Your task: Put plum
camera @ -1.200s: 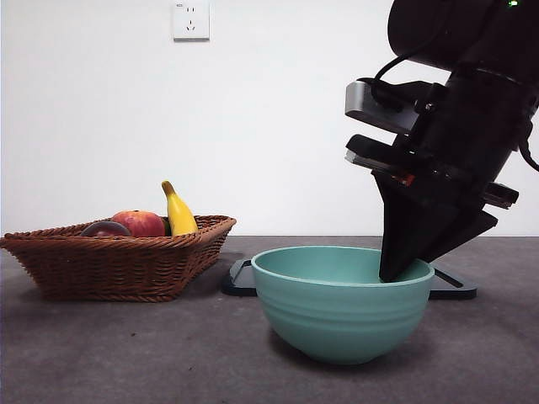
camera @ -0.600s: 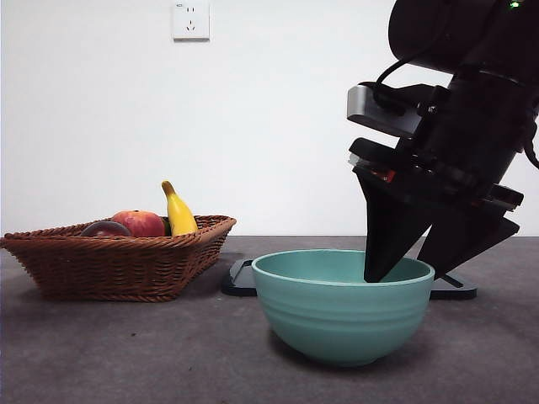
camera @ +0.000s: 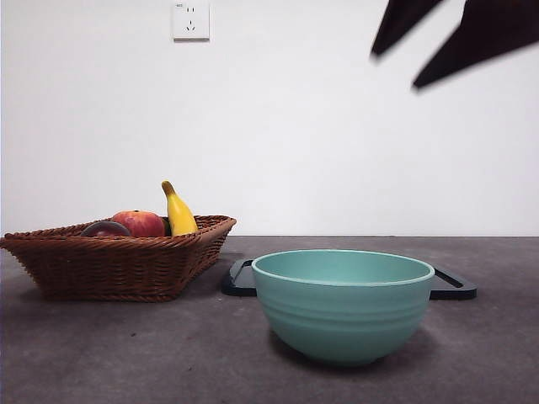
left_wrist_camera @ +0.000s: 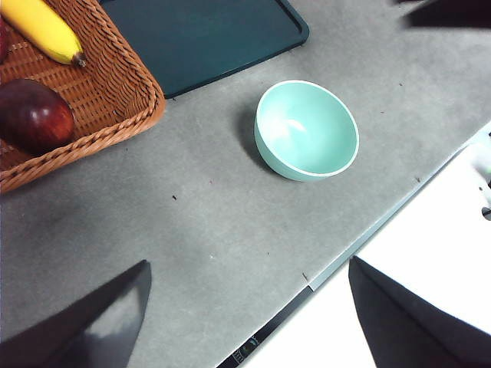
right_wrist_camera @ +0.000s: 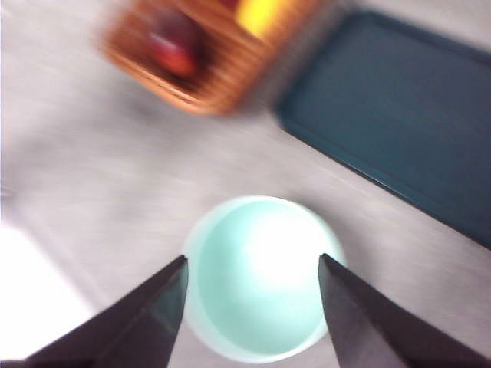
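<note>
The plum (camera: pixel 105 229) lies dark and glossy in the wicker basket (camera: pixel 126 265) at the left, beside a red-orange fruit (camera: pixel 140 223) and a banana (camera: pixel 178 210). The left wrist view shows the plum (left_wrist_camera: pixel 34 115) near the basket's rim (left_wrist_camera: pixel 115 126). In the middle of the table stands a teal bowl (camera: pixel 341 303), and both wrist views show it (left_wrist_camera: pixel 307 130) (right_wrist_camera: pixel 261 276) with nothing inside. My right gripper (camera: pixel 395 70) hangs open high at the top right, above the bowl. My left gripper (left_wrist_camera: pixel 249 263) is open, high over the table's front edge.
A dark flat tray (camera: pixel 450 286) lies behind the bowl, seen also in the left wrist view (left_wrist_camera: pixel 199 34). The right wrist view is blurred; its basket (right_wrist_camera: pixel 199 46) and tray (right_wrist_camera: pixel 399 115) show only roughly. A wall socket (camera: pixel 190 20) sits on the white wall.
The right gripper stood with its jaws down in the bowl, spread them wider, then rose fast to the top right corner. Basket, fruit and bowl have not moved.
</note>
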Tool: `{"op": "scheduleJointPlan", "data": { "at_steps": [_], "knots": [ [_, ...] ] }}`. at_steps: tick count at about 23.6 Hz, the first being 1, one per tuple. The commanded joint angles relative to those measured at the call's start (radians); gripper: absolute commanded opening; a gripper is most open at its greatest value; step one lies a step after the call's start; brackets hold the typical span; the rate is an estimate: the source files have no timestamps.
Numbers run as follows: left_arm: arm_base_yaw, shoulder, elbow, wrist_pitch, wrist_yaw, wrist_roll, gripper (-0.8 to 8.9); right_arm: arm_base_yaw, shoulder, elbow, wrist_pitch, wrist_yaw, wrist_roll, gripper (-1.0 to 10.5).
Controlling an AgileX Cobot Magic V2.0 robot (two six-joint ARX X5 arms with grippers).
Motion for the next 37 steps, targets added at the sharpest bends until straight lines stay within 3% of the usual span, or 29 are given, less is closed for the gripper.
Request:
{"op": "scheduleJointPlan", "data": {
  "at_steps": [1, 4, 8, 20, 22, 25, 27, 37],
  "knots": [
    [-0.004, 0.004, 0.009, 0.011, 0.003, 0.016, 4.06, 0.009, -0.068, 0.016, -0.066, -0.072, 0.003, 2.7],
    [-0.004, 0.004, 0.009, 0.010, 0.003, 0.016, 4.06, 0.009, -0.154, 0.016, -0.196, -0.121, -0.001, 2.7],
    [-0.004, 0.004, 0.009, 0.010, 0.003, 0.016, 4.06, 0.009, -0.222, 0.016, -0.300, -0.121, -0.021, 2.7],
    [-0.004, 0.004, 0.009, 0.008, 0.003, 0.013, 3.99, 0.009, -0.231, 0.016, -0.302, -0.118, -0.021, 2.7],
    [-0.004, 0.004, 0.009, 0.006, 0.003, 0.013, 3.37, 0.009, -0.231, 0.016, -0.303, -0.118, -0.021, 2.4],
    [-0.004, 0.004, 0.009, 0.007, 0.003, 0.013, 1.06, 0.009, -0.231, 0.016, -0.303, -0.118, -0.022, 0.3],
    [-0.004, 0.004, 0.009, 0.007, 0.003, 0.013, 0.07, 0.009, -0.231, 0.016, -0.302, -0.118, -0.029, 0.1],
    [-0.004, 0.004, 0.009, 0.005, 0.003, 0.013, 0.09, 0.009, -0.231, 0.016, -0.272, -0.116, -0.041, 0.1]
  ]
}}
